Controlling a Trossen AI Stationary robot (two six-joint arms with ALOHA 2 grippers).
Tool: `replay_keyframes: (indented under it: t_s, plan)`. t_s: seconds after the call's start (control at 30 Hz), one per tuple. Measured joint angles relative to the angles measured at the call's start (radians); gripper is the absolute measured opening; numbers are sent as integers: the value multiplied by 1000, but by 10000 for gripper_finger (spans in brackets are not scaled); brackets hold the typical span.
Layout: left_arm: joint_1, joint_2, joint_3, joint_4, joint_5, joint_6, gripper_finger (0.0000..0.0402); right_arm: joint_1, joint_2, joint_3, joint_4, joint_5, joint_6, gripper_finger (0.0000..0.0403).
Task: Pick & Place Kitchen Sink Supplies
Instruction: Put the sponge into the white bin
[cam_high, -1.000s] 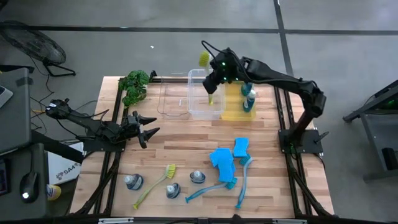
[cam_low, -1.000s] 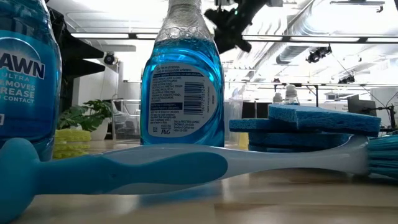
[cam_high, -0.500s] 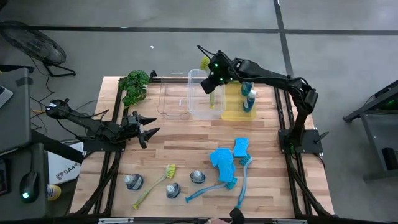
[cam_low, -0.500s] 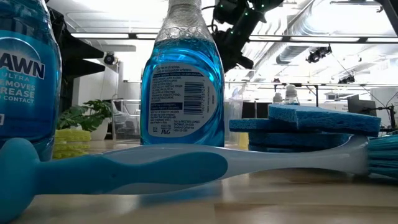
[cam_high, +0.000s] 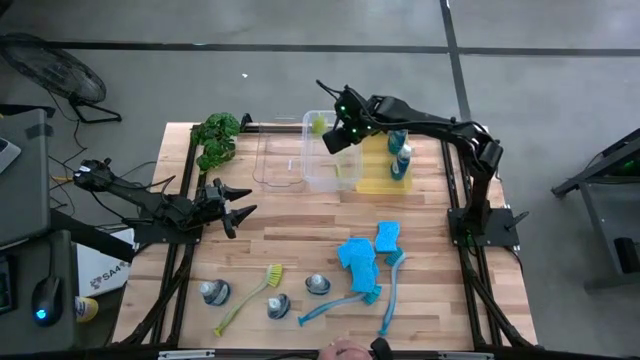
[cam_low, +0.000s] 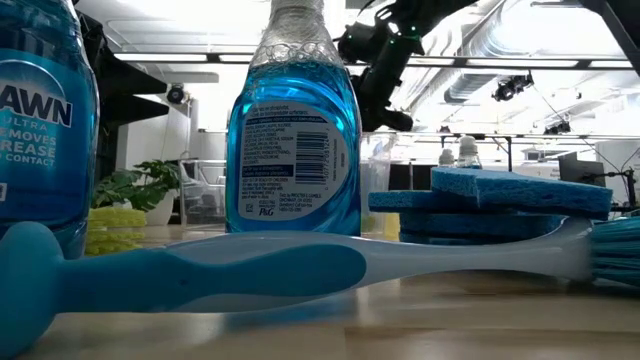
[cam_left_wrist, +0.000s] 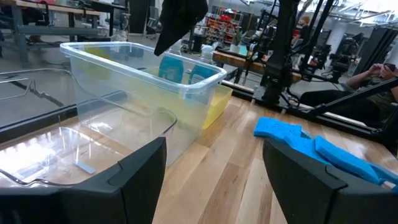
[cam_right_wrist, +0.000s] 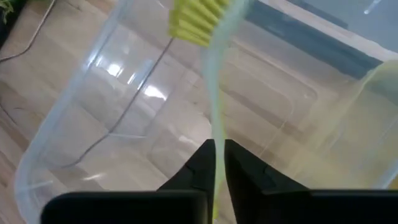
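My right gripper (cam_high: 340, 135) hangs over the clear bin (cam_high: 330, 175) at the table's far side, shut on a yellow-green dish brush (cam_high: 319, 124). Its bristle head (cam_right_wrist: 196, 15) shows above the bin's floor. My left gripper (cam_high: 236, 210) waits open near the left edge, and its fingers (cam_left_wrist: 134, 180) hold nothing. On the near part of the table lie another yellow-green brush (cam_high: 250, 297), two blue brushes (cam_high: 340, 305) and blue sponges (cam_high: 358, 258), and three blue-liquid bottles (cam_high: 278, 305) stand upright on the wood. My right gripper pinches the brush's thin handle (cam_right_wrist: 216, 134) between its two fingers, some way below the bristle head. The fingers slant down from the right and above. The brush is tilted, head toward the bin's far left corner. I cannot tell whether its lower end touches the bin.
A yellow bin (cam_high: 380, 175) right of the clear one holds blue bottles (cam_high: 400, 150). A second clear bin (cam_high: 275, 160) stands to the left, with a leafy plant (cam_high: 215, 140) at the far left corner. Bare wood lies in the table's middle.
My right gripper has sunk toward the clear bin, shifted a little toward the table's left and rolled. The brush has come down with it: its head, earlier beyond the bin's far rim, now sits over the bin.
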Motion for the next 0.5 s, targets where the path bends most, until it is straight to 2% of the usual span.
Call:
replay_keyframes:
  t_s: [0.2, 0.5]
  plan:
    - [0, 0, 0, 0, 0, 0, 264, 0, 0, 0, 0, -14, -6, 1]
    - [0, 0, 0, 0, 0, 0, 264, 18, -49, 0, 31, -52, -42, 44]
